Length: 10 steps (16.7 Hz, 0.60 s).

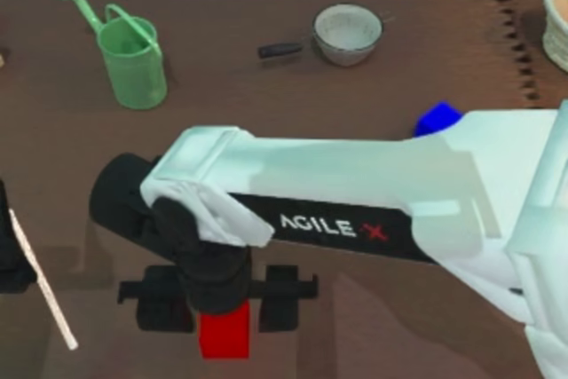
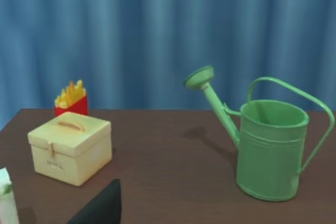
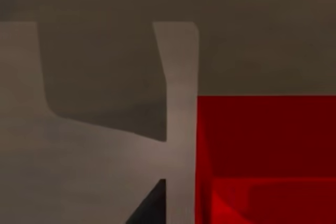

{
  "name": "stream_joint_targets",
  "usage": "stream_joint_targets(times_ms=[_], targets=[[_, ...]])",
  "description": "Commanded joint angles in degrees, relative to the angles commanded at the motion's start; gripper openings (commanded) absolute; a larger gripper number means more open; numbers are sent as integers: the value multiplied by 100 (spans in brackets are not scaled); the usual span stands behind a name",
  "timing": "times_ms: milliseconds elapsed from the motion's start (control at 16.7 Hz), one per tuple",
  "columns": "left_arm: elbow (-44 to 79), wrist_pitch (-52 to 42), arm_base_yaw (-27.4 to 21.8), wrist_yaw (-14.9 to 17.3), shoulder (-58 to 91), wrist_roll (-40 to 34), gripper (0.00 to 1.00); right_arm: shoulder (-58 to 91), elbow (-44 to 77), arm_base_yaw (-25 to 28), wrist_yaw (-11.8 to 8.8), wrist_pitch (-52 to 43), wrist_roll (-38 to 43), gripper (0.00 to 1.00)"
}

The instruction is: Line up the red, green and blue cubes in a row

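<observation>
Right arm reaches from 3 o'clock across the tabletop (image 1: 373, 86) toward 7 o'clock, wrist pointing down. Right gripper (image 1: 222, 303) sits over the red cube (image 1: 224, 330); fingers straddle it, not closed on it. Right wrist view: cube face beside one finger (image 3: 181, 103). Blue cube (image 1: 437, 118) peeks out behind the forearm at 2 o'clock. Left arm parked at 9 o'clock edge. Watering can (image 1: 131, 59) at 11, bowl (image 1: 348, 33) at 12.

I see a dark brown wooden table (image 1: 266, 95) filling most of my top view. Behind its far edge hangs a pleated blue curtain (image 2: 157, 35), evenly lit.
</observation>
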Motion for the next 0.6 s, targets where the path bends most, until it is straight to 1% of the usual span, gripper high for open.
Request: stream_joint_targets(times_ms=[60, 600], targets=[[0, 0, 0, 0, 0, 0, 100, 0, 0, 0, 0, 0, 0, 100], [0, 0, 0, 0, 0, 0, 100, -6, 20, -2, 0, -21, 0, 100]])
